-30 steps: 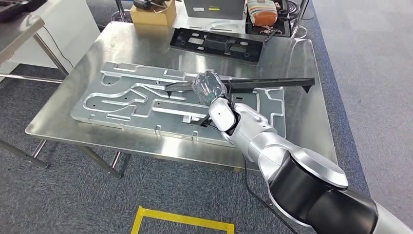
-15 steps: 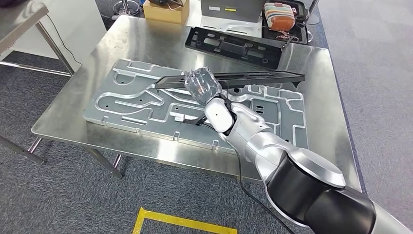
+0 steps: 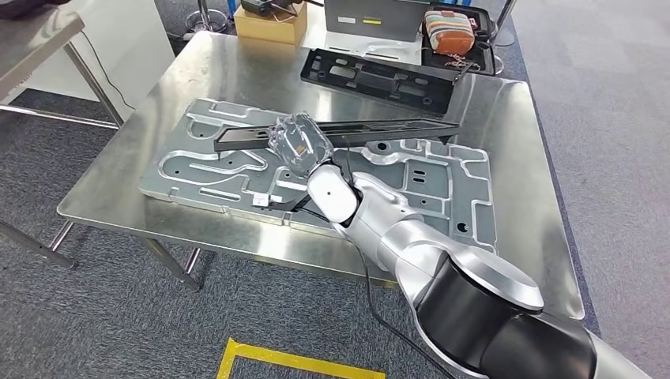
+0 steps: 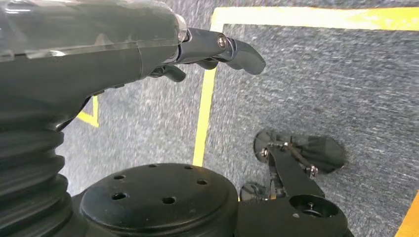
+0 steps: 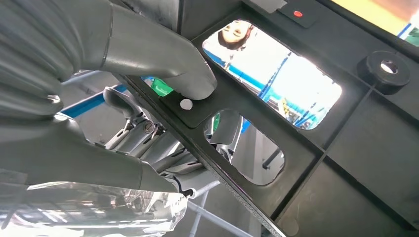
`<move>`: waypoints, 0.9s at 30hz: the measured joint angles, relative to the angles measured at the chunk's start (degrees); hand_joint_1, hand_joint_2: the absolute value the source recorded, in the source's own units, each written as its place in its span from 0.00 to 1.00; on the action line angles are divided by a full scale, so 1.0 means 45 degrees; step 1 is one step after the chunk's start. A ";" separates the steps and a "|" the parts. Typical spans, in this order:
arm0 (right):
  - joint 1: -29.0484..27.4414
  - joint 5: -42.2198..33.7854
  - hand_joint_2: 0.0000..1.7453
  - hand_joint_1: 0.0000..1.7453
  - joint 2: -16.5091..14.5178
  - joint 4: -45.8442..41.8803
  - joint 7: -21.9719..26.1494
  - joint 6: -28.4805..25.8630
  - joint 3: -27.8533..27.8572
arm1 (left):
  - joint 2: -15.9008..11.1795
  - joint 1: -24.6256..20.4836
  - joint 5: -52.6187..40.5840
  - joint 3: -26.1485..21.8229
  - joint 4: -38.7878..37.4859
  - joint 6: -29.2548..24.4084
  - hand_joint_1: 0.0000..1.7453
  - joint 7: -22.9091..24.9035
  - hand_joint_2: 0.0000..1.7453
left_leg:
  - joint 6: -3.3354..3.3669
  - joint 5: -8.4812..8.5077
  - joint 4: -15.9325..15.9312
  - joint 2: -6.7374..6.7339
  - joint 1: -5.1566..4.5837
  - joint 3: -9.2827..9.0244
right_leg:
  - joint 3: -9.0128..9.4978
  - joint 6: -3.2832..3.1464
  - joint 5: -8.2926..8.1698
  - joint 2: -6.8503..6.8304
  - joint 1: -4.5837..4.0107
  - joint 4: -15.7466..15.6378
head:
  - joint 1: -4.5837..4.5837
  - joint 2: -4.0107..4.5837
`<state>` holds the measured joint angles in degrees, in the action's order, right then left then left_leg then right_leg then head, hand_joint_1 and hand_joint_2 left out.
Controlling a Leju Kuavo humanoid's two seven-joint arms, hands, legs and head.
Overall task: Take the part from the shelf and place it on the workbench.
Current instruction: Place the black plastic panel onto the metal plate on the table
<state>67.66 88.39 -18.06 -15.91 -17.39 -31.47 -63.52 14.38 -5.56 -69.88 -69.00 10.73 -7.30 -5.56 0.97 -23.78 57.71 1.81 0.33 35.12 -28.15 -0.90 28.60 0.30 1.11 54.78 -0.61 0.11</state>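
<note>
Your right hand (image 3: 299, 142) grips part (image 3: 371, 128) off-centre over table (image 3: 517, 197); long end may tip, snag plate (image 3: 442, 185).

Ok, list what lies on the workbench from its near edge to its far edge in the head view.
Grooved aluminium plate → long black part held by the right hand → black plastic frame.

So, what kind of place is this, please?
Probably a factory or assembly workshop. A steel workbench carries a large machined metal plate and a black plastic part, yellow tape marks the grey carpet, and the right hand holds another long black part.
</note>
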 joint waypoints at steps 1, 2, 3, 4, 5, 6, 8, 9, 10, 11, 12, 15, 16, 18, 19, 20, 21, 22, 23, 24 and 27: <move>0.0002 0.0005 1.00 1.00 -0.0034 -0.0001 0.0010 0.0031 0.0025 | 0.0000 0.0000 -0.0072 0.0031 0.0000 -0.0054 0.00 -0.0020 1.00 | 0.0005 0.0002 0.0000 -0.0001 -0.0002 -0.0009 | 0.0007 0.0021 0.0000 -0.0001 0.0003 0.0001 | 0.0000 0.0000; 0.0019 0.0013 1.00 0.75 -0.0102 -0.0012 0.0021 0.0107 0.0104 | 0.0000 0.0004 -0.0275 0.0181 0.0000 -0.0217 0.00 -0.0189 1.00 | 0.0013 0.0006 0.0001 -0.0003 -0.0005 -0.0030 | 0.0021 0.0117 -0.0004 -0.0002 0.0012 0.0002 | 0.0000 0.0000; 0.0044 0.0022 1.00 0.50 -0.0167 -0.0023 0.0029 0.0187 0.0195 | 0.0000 0.0008 -0.0475 0.0350 0.0000 -0.0361 0.00 -0.0392 1.00 | 0.0021 0.0010 0.0001 -0.0006 -0.0009 -0.0052 | 0.0035 0.0218 -0.0009 -0.0004 0.0021 0.0004 | 0.0000 0.0000; 0.0074 0.0029 1.00 0.25 -0.0215 -0.0034 0.0039 0.0265 0.0284 | 0.0000 0.0011 -0.0651 0.0521 0.0000 -0.0462 0.00 -0.0606 1.00 | 0.0027 0.0015 0.0001 -0.0009 -0.0011 -0.0072 | 0.0049 0.0321 -0.0013 -0.0005 0.0028 0.0007 | 0.0000 0.0000; 0.0103 0.0033 0.75 0.00 -0.0250 -0.0044 0.0047 0.0345 0.0368 | 0.0000 0.0015 -0.0778 0.0680 0.0000 -0.0506 0.00 -0.0815 1.00 | 0.0031 0.0017 0.0002 -0.0013 -0.0013 -0.0090 | 0.0061 0.0425 -0.0016 -0.0007 0.0035 0.0010 | 0.0000 0.0000; 0.0122 0.0033 0.50 0.00 -0.0251 -0.0045 0.0051 0.0410 0.0413 | 0.0000 0.0016 -0.0762 0.0721 0.0000 -0.0415 0.00 -0.0883 1.00 | 0.0031 0.0018 0.0002 -0.0019 -0.0012 -0.0097 | 0.0066 0.0457 -0.0017 -0.0007 0.0036 0.0015 | 0.0000 0.0000; 0.0158 0.0033 0.00 0.00 -0.0250 -0.0056 0.0035 0.0613 0.0511 | 0.0000 0.0020 -0.0686 0.0745 0.0000 -0.0244 0.00 -0.0931 0.50 | 0.0031 0.0020 0.0001 -0.0033 -0.0011 -0.0106 | 0.0069 0.0502 -0.0019 -0.0005 0.0036 0.0027 | 0.0000 0.0000; 0.0190 0.0033 0.00 0.00 -0.0250 -0.0063 0.0003 0.0786 0.0583 | 0.0000 0.0024 -0.0604 0.0746 0.0000 -0.0155 0.00 -0.0939 0.25 | 0.0031 0.0022 0.0001 -0.0039 -0.0010 -0.0110 | 0.0067 0.0505 -0.0020 -0.0004 0.0036 0.0035 | 0.0000 0.0000; 0.0227 0.0033 0.00 0.00 -0.0249 -0.0068 -0.0045 0.1012 0.0657 | 0.0000 0.0026 -0.0497 0.0748 0.0000 -0.0060 0.00 -0.0941 0.00 | 0.0030 0.0023 0.0001 -0.0042 -0.0009 -0.0113 | 0.0064 0.0508 -0.0018 -0.0004 0.0035 0.0043 | 0.0000 0.0000; 0.0271 0.0033 0.00 0.00 -0.0249 -0.0069 -0.0117 0.1300 0.0745 | 0.0000 0.0028 -0.0353 0.0745 0.0000 0.0063 0.00 -0.0944 0.00 | 0.0030 0.0024 0.0001 -0.0044 -0.0009 -0.0117 | 0.0063 0.0511 -0.0015 -0.0003 0.0035 0.0050 | 0.0000 0.0000; 0.0316 0.0033 0.00 0.00 -0.0246 -0.0069 -0.0208 0.1664 0.0841 | 0.0000 0.0028 -0.0188 0.0732 0.0000 0.0215 0.00 -0.0967 0.00 | 0.0028 0.0024 0.0000 -0.0046 -0.0008 -0.0122 | 0.0062 0.0515 -0.0012 -0.0003 0.0035 0.0057 | 0.0000 0.0000; 0.0405 0.0033 0.00 0.00 -0.0194 -0.0062 -0.0561 0.2836 0.1143 | 0.0000 0.0028 0.0188 0.0658 0.0000 0.0716 0.00 -0.1179 0.00 | 0.0024 0.0025 -0.0001 -0.0055 -0.0005 -0.0130 | 0.0058 0.0519 -0.0007 0.0002 0.0035 0.0068 | 0.0000 0.0000; 0.0421 0.0033 0.00 0.00 -0.0142 -0.0052 -0.0681 0.3189 0.1233 | 0.0000 0.0028 0.0255 0.0630 0.0000 0.0837 0.00 -0.1261 0.00 | 0.0023 0.0025 -0.0001 -0.0057 -0.0004 -0.0131 | 0.0058 0.0520 -0.0005 0.0002 0.0034 0.0070 | 0.0000 0.0000; 0.0446 0.0033 0.00 0.00 0.0020 -0.0021 -0.0871 0.3789 0.1370 | 0.0000 0.0033 0.0378 0.0568 0.0000 0.0974 0.00 -0.1338 0.00 | 0.0022 0.0025 -0.0002 -0.0058 -0.0002 -0.0133 | 0.0058 0.0521 -0.0001 0.0002 0.0034 0.0073 | 0.0000 0.0000; 0.0453 0.0024 0.00 0.00 0.0137 0.0000 -0.0945 0.4068 0.1423 | 0.0000 0.0035 0.0449 0.0525 0.0000 0.1000 0.00 -0.1320 0.00 | 0.0022 0.0024 -0.0002 -0.0060 -0.0002 -0.0134 | 0.0059 0.0520 0.0000 0.0003 0.0034 0.0074 | 0.0000 0.0000; 0.0455 0.0007 0.00 0.00 0.0244 0.0019 -0.1004 0.4311 0.1480 | 0.0000 0.0038 0.0514 0.0471 0.0000 0.0998 0.00 -0.1264 0.00 | 0.0022 0.0024 -0.0003 -0.0062 -0.0002 -0.0135 | 0.0060 0.0520 0.0000 0.0005 0.0034 0.0074 | 0.0000 0.0000; 0.0453 -0.0023 0.00 0.00 0.0354 0.0041 -0.1054 0.4535 0.1560 | 0.0000 0.0039 0.0573 0.0411 0.0000 0.0985 0.00 -0.1188 0.00 | 0.0022 0.0024 -0.0003 -0.0064 -0.0003 -0.0135 | 0.0060 0.0519 0.0001 0.0006 0.0034 0.0075 | 0.0000 0.0000; 0.0450 -0.0082 0.00 0.00 0.0457 0.0066 -0.1099 0.4726 0.1691 | -0.0002 0.0042 0.0625 0.0353 0.0000 0.0973 0.00 -0.1111 0.00 | 0.0021 0.0024 -0.0003 -0.0066 -0.0003 -0.0135 | 0.0060 0.0520 0.0001 0.0008 0.0034 0.0075 | 0.0000 0.0000; 0.0445 -0.0161 0.00 0.00 0.0545 0.0089 -0.1129 0.4867 0.1850 | -0.0005 0.0045 0.0657 0.0304 0.0000 0.0962 0.00 -0.1047 0.00 | 0.0022 0.0024 -0.0003 -0.0066 -0.0003 -0.0135 | 0.0061 0.0520 0.0000 0.0009 0.0035 0.0076 | 0.0000 0.0000; 0.0437 -0.0278 0.00 0.00 0.0629 0.0110 -0.1146 0.4950 0.2024 | -0.0009 0.0047 0.0688 0.0266 0.0000 0.0949 0.00 -0.0994 0.00 | 0.0022 0.0024 -0.0002 -0.0066 -0.0003 -0.0135 | 0.0061 0.0520 0.0000 0.0009 0.0035 0.0076 | 0.0000 0.0000; 0.0381 -0.0800 0.00 0.00 0.0799 0.0129 -0.1104 0.4754 0.2648 | -0.0017 0.0047 0.0814 0.0120 0.0000 0.0833 0.00 -0.0852 0.00 | 0.0022 0.0024 -0.0002 -0.0068 -0.0004 -0.0136 | 0.0061 0.0520 0.0000 0.0009 0.0035 0.0078 | 0.0000 0.0000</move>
<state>69.37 84.79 -14.46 -15.33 -22.35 -10.08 -51.60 14.31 -5.35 -66.22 -68.46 10.73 -3.55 -9.39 1.07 -23.67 57.70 1.50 0.32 34.51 -27.88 1.44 28.60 0.34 1.27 55.13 -0.61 0.11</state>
